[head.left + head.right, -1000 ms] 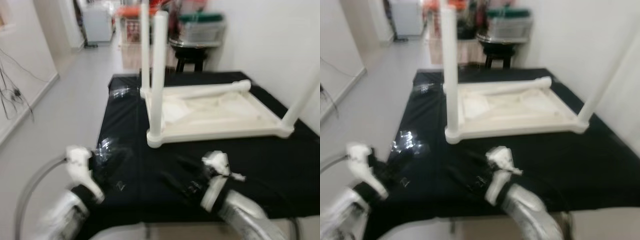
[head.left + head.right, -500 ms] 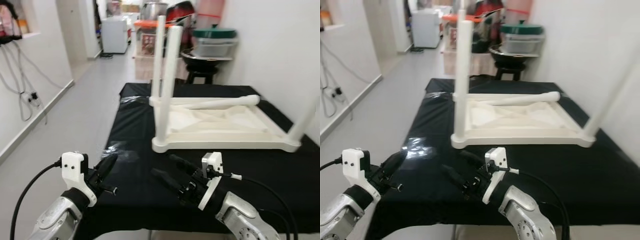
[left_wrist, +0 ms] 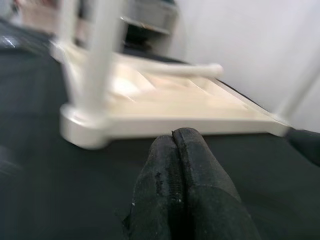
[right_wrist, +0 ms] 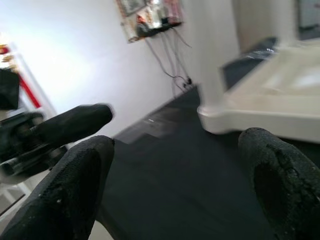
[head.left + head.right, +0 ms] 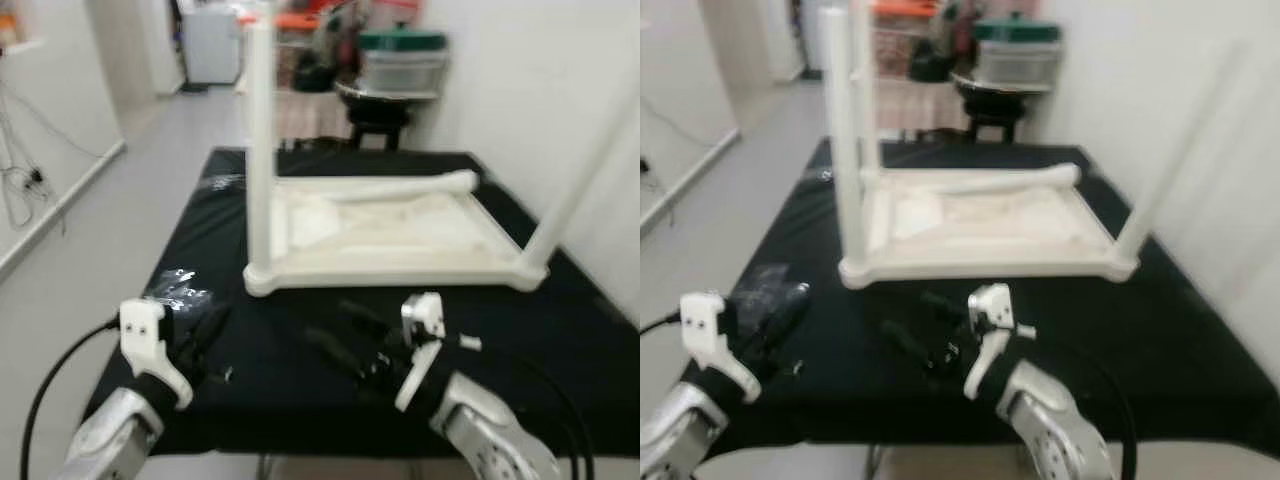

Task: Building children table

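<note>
We see the white children's table lying upside down on a black-covered work surface, its top flat on the cloth and its legs pointing up; one upright leg stands at the near-left corner, and a loose leg lies across the frame at the far side. Our left gripper hovers over the near-left part of the black surface, short of the table's near-left corner; its fingers are pressed together with nothing between them. Our right gripper hangs near the middle of the near edge, just short of the table's near rail, with its fingers spread wide apart and empty. Beyond the surface stands a dark stool carrying a lidded bin
</note>
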### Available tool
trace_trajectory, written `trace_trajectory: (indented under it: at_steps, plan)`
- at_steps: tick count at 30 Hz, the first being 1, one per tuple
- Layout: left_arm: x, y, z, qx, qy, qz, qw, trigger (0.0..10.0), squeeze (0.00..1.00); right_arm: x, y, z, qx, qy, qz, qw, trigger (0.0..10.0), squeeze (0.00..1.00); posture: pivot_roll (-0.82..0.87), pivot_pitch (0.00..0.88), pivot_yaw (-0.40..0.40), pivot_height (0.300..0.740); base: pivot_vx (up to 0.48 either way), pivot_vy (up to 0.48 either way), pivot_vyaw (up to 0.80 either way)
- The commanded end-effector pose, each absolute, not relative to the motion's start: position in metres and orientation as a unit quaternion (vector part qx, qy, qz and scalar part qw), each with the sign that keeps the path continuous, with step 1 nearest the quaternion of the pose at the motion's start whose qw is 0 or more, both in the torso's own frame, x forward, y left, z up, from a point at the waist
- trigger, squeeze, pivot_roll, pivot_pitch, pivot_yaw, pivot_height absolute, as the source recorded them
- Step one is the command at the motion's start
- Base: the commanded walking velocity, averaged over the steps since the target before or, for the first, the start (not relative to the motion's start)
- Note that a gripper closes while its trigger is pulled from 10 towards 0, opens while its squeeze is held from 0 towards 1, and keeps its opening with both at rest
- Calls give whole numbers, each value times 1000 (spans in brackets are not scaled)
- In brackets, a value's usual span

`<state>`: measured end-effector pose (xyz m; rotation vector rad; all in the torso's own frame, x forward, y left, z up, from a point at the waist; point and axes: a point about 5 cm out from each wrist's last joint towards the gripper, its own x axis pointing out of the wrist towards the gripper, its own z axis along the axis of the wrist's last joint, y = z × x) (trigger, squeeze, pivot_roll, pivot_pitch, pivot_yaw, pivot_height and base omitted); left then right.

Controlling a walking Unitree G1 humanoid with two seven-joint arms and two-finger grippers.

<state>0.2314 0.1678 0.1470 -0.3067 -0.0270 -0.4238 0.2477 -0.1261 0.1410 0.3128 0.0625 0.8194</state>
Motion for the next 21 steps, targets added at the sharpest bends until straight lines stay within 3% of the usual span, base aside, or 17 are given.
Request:
trace_trajectory:
  at_steps: [1, 4, 6, 15, 21]
  plan:
    - [231, 171, 150, -152, -14, -207, 966, 10000, 0, 251, -128, 143, 158, 28, 380, 911, 10000, 0, 18, 0, -44, 740, 0, 0, 0]
    - [233, 173, 153, -151, -16, -199, 968, 10000, 0, 259, -132, 146, 158, 20, 346, 925, 10000, 0, 16, 0, -41, 740, 0, 0, 0]
    - [236, 173, 153, -122, -9, -202, 972, 10000, 0, 275, -138, 152, 124, 1, 289, 949, 10000, 0, 16, 0, -38, 740, 0, 0, 0]
    - [250, 180, 162, -82, -30, -180, 980, 10000, 0, 300, -151, 157, 75, 1, 224, 972, 10000, 0, 22, 0, -44, 740, 0, 0, 0]
    - [257, 181, 163, -71, -36, -180, 980, 10000, 0, 310, -157, 158, 49, -9, 199, 979, 10000, 0, 22, 0, -38, 740, 178, 0, -368]
